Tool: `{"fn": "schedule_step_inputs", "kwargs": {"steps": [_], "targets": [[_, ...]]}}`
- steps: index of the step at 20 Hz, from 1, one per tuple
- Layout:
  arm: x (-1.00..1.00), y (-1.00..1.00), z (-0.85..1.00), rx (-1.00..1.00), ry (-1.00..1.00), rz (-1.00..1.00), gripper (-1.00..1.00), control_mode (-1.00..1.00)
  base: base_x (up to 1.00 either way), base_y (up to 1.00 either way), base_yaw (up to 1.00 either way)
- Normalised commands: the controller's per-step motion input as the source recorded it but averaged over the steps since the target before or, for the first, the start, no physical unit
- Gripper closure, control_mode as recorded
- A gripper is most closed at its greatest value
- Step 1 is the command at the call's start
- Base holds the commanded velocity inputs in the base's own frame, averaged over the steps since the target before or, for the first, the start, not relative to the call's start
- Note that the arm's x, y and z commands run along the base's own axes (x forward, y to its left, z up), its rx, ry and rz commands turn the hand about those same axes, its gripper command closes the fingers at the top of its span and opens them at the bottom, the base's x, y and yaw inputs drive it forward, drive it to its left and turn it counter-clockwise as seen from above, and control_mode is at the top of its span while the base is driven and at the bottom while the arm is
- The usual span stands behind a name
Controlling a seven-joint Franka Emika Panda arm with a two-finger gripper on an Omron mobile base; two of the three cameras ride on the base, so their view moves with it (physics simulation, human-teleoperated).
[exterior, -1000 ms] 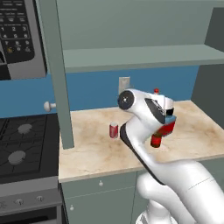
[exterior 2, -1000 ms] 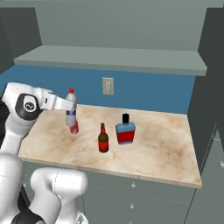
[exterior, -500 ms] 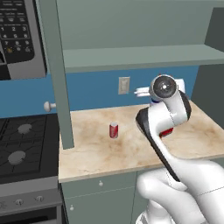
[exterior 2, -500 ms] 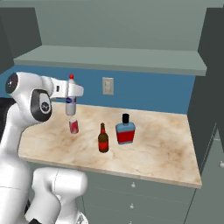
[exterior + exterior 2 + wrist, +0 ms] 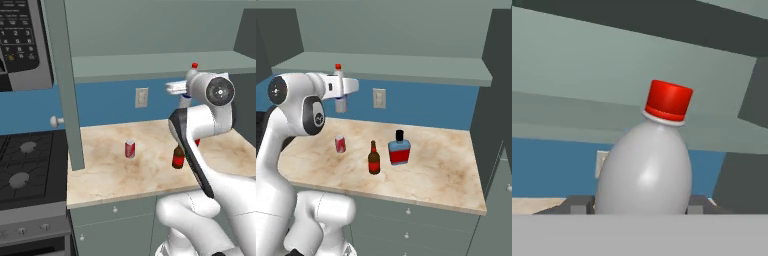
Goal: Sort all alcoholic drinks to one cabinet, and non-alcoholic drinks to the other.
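Tool (image 5: 341, 95) clamps the white plastic bottle (image 5: 646, 167) upright, raised level with the shelf (image 5: 406, 67), presumably for stowing (non-alcoholic side). Red can (image 5: 340, 144) at 7 o'clock below, on the tabletop (image 5: 446, 175).

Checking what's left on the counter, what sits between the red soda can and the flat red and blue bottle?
The brown beer bottle stands between the soda can and the flat bottle, a bit nearer the counter's front edge, in the right base view.

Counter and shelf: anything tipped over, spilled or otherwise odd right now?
Nothing stands out. The red soda can, beer bottle and flat red bottle stand upright and apart on the counter, with no spill. The white plastic bottle sits upright in the gripper, lifted near the shelf.
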Motion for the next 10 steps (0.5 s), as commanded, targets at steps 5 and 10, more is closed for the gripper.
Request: {"fn": "schedule_step_inputs", "kwargs": {"steps": [5, 10], "targets": [[0.04, -0.15, 0.54, 0.00, -0.22, 0.00, 1.00, -1.00, 0.00, 0.00, 0.00], [0.17, -0.21, 0.54, 0.00, -0.11, 0.00, 1.00, -1.00, 0.00, 0.00, 0.00]]}}
